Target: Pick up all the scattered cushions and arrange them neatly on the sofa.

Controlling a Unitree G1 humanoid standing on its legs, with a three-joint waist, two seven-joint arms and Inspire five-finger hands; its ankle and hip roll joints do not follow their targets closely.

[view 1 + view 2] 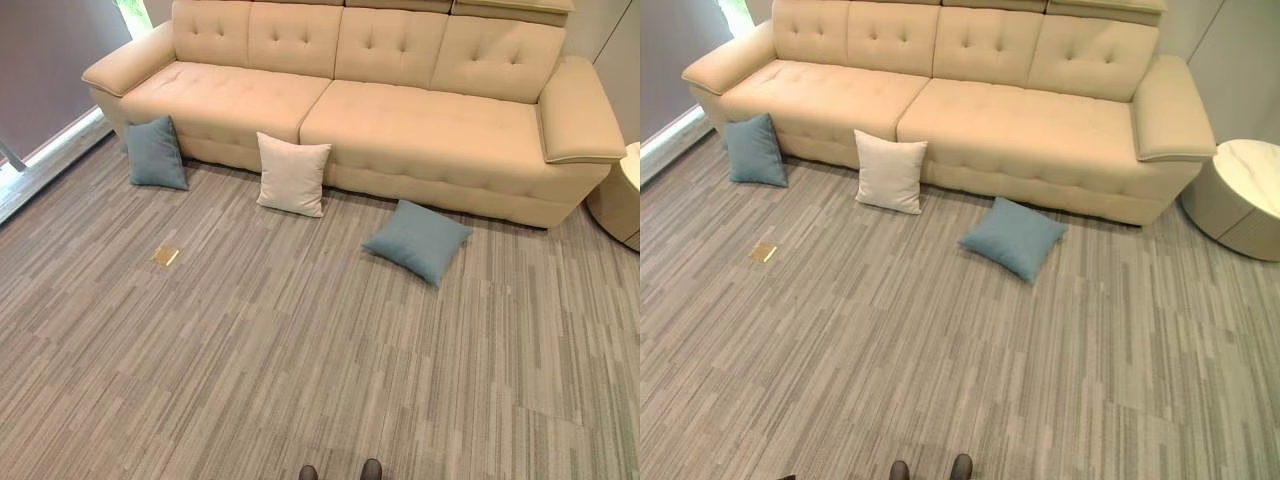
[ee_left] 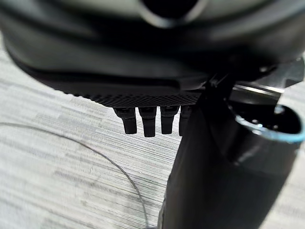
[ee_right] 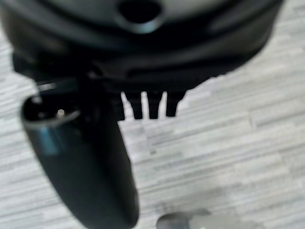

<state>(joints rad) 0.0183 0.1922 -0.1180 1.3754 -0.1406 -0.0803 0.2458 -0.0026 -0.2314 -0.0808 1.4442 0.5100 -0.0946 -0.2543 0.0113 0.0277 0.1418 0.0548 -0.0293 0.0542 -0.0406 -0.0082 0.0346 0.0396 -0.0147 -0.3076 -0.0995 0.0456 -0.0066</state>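
A beige tufted sofa [image 1: 400, 120] stands along the far wall with bare seats. Three cushions are on the striped carpet in front of it. A blue-grey cushion [image 1: 155, 152] leans on the sofa base at the left. A cream cushion [image 1: 292, 174] leans upright near the middle. Another blue-grey cushion [image 1: 418, 240] lies flat further right, a little away from the sofa. My left hand [image 2: 143, 71] hangs over bare carpet with straight fingers [image 2: 147, 121], holding nothing. My right hand [image 3: 143, 57] also hangs over carpet, fingers [image 3: 152, 107] straight and empty. Both hands are far from the cushions.
A round white-topped side table [image 1: 1240, 195] stands right of the sofa's arm. A small brass floor plate [image 1: 166, 256] is set in the carpet at the left. A wall with a low ledge [image 1: 50, 150] runs along the left side.
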